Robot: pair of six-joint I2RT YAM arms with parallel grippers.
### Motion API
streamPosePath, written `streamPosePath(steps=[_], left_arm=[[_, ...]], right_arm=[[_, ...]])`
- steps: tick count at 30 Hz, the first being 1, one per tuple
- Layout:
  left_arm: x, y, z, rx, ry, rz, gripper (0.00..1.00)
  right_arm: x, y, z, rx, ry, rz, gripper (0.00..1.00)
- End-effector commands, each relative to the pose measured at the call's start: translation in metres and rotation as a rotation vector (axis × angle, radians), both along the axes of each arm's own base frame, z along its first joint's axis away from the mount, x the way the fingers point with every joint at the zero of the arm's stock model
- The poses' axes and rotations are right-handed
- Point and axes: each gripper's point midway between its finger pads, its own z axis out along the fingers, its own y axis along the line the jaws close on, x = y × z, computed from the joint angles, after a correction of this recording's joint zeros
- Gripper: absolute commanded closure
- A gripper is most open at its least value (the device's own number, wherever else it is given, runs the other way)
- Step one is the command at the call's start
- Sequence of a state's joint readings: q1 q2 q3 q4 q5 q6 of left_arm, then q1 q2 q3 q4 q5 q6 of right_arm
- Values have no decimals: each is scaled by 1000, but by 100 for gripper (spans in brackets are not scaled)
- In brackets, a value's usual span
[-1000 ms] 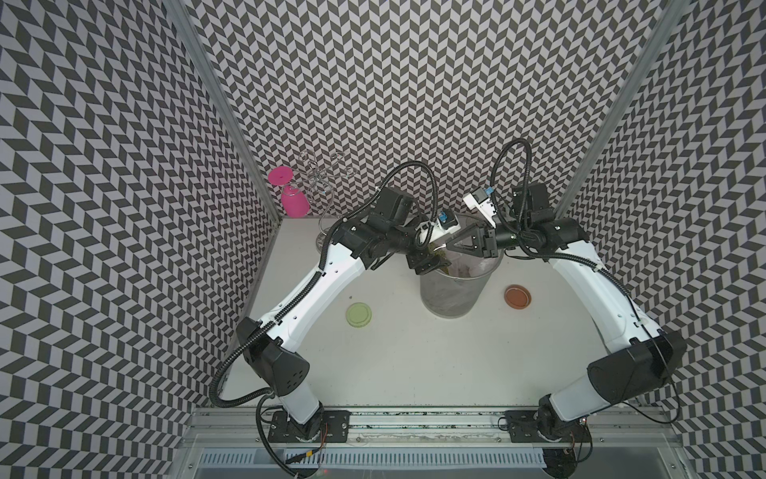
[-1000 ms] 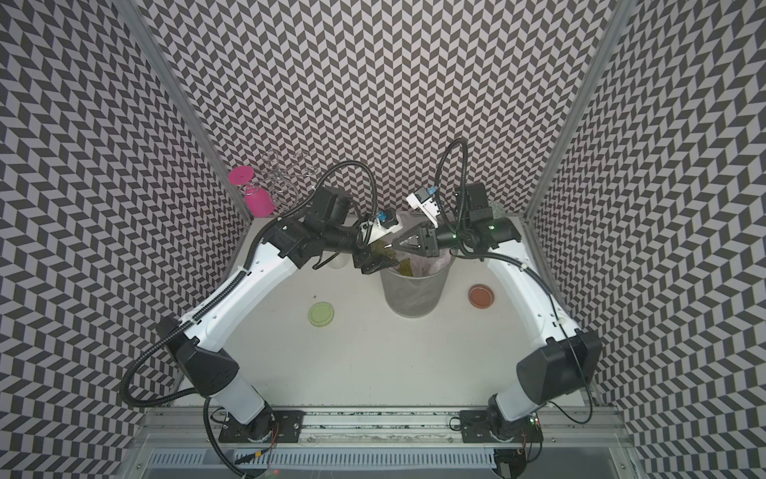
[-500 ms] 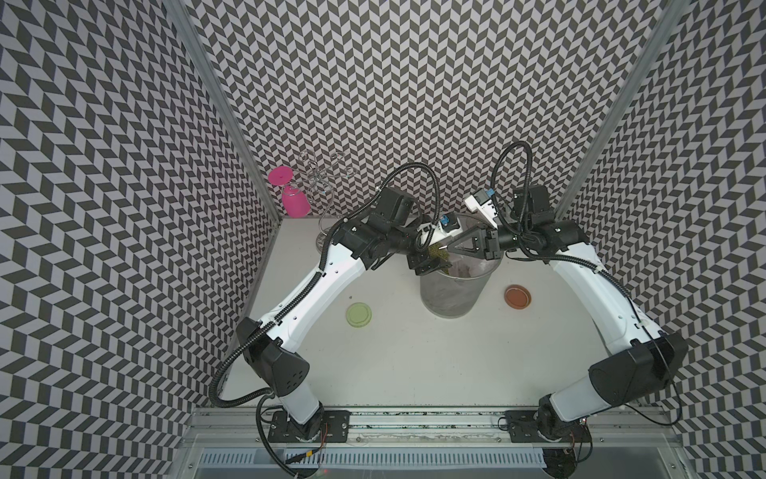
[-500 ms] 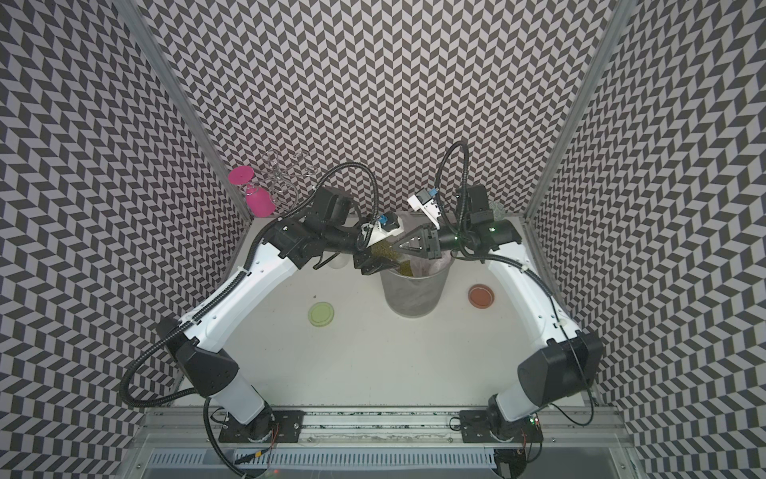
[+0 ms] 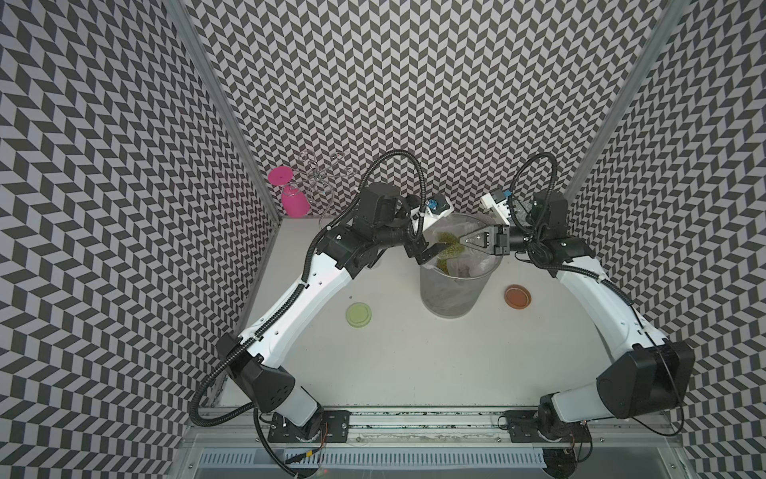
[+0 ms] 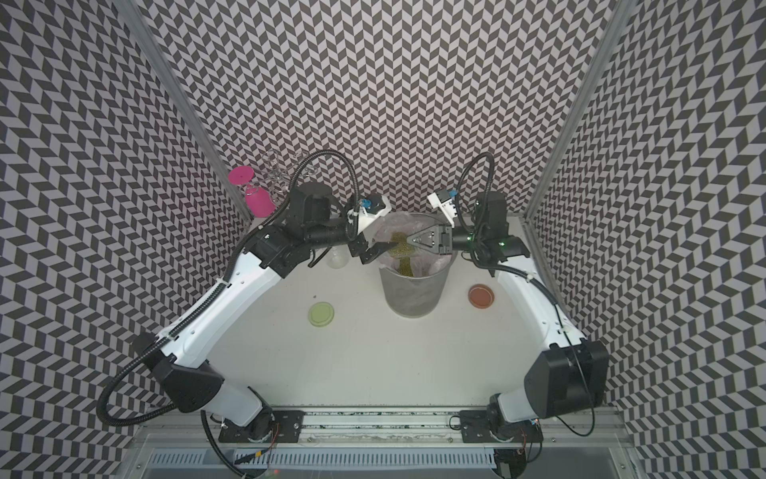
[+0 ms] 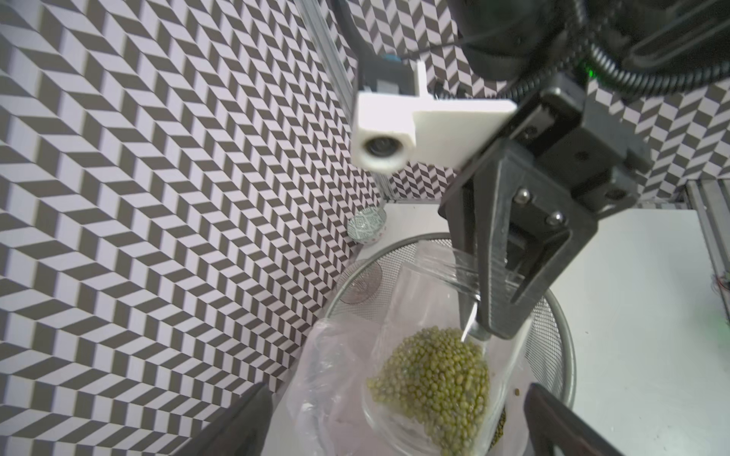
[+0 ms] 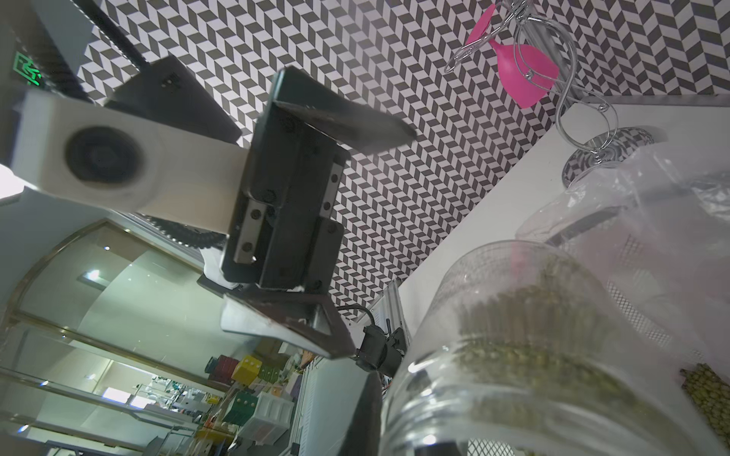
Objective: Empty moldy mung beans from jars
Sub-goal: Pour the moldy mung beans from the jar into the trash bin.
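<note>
Tabletop (image 5: 414, 365) nearest, with pale green lid (image 5: 359, 315) and orange-brown lid (image 5: 517, 297) flat on it, either side of grey mesh bin (image 5: 449, 294). Over the bin's mouth, right gripper (image 7: 480, 319): clamps the rim of a tilted jar (image 7: 430, 300), mung beans (image 7: 434, 375) still inside, above the plastic liner. Left gripper (image 7: 399, 387) just beside: fingers spread wide, grasps nothing. Further back, second jar (image 6: 338, 260) upright on the table under left arm. Behind, pink goblet (image 5: 294, 203) beside wire rack (image 5: 327, 178).

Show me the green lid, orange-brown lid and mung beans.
green lid (image 5: 359, 315): in a top view, its centre.
orange-brown lid (image 5: 517, 297): in a top view, its centre.
mung beans (image 7: 434, 379): left wrist view, heap's middle.
</note>
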State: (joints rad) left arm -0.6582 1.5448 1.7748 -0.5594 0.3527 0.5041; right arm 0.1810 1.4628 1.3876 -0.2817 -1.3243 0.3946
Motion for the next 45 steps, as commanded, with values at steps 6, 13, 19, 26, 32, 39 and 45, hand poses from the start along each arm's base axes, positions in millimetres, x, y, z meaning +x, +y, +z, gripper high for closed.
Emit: streamPosePath(steps=[6, 13, 19, 26, 32, 39, 45], left_arm=[[19, 25, 51, -406, 243, 276, 1], [7, 25, 54, -818, 768, 321, 2], [-6, 4, 43, -912, 1111, 247, 5], [-15, 5, 23, -919, 1227, 265, 0], [-22, -1, 18, -962, 1308, 191, 0], [-31, -18, 25, -1005, 1381, 69, 0], [-23, -20, 19, -1041, 1407, 68, 0]], right_arm=[[-15, -4, 51, 72, -245, -33, 100], [-24, 6, 74, 131, -383, -107, 100], [-32, 17, 88, 156, -468, -164, 100], [-35, 15, 97, 162, -529, -244, 100], [-44, 15, 103, 203, -555, -254, 100], [-52, 28, 103, 223, -592, -253, 100], [-56, 34, 96, 230, -600, -242, 100]])
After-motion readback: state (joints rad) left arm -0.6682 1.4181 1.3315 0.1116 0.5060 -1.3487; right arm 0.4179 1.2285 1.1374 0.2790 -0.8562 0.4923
